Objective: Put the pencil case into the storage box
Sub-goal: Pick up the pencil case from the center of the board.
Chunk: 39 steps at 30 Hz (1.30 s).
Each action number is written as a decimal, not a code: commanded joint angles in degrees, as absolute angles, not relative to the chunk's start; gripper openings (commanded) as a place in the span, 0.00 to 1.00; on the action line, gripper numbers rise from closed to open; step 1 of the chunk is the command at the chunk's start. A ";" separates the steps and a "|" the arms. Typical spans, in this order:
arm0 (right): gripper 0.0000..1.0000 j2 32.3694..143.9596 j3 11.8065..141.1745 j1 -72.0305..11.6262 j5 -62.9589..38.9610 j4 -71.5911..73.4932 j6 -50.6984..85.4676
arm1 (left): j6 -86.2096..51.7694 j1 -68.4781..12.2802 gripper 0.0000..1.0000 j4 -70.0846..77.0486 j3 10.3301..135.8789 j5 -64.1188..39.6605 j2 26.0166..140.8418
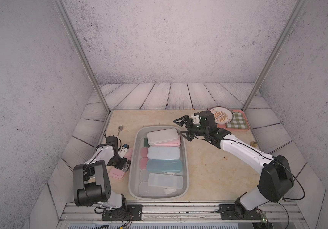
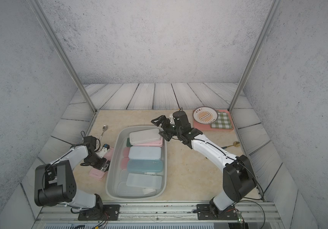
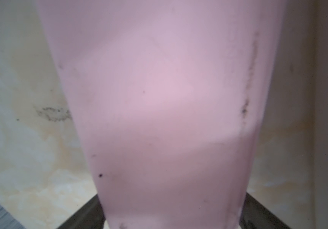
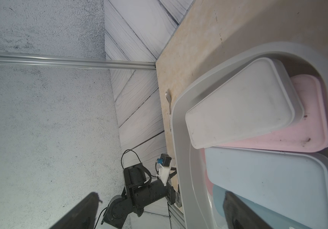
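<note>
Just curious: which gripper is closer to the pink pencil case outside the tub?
Left. The left gripper is down over the pink pencil case; the right gripper hovers at the far end of the storage box.

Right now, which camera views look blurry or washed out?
Left wrist view: the pink case fills the frame, out of focus, with a bright patch mid-surface. Right wrist view: the box is sharp. Both top views: sharp, evenly lit.

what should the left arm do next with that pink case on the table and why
Probably close the left jaws on the flat pink plastic pencil case: the wrist view shows it lying between the open jaws on the table, beside the large light-grey plastic storage box, not in it.
</note>
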<state>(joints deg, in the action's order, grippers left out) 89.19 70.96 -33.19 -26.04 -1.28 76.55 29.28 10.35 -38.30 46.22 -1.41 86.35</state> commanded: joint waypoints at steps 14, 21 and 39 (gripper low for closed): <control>0.99 89.80 69.97 -33.13 -26.10 0.40 77.22 | 25.28 9.65 0.92 -36.41 50.99 1.70 91.92; 0.99 89.21 69.70 -33.05 -25.93 0.26 77.05 | 22.88 11.72 0.89 -43.95 57.04 -1.99 84.39; 0.99 84.94 73.12 -29.93 -25.58 -15.18 62.26 | 33.19 -9.63 0.87 -66.82 77.25 -10.39 80.18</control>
<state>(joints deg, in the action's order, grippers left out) 88.86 70.89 -30.70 -25.98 -7.88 69.28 30.55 -4.47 -64.07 76.12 -11.20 79.22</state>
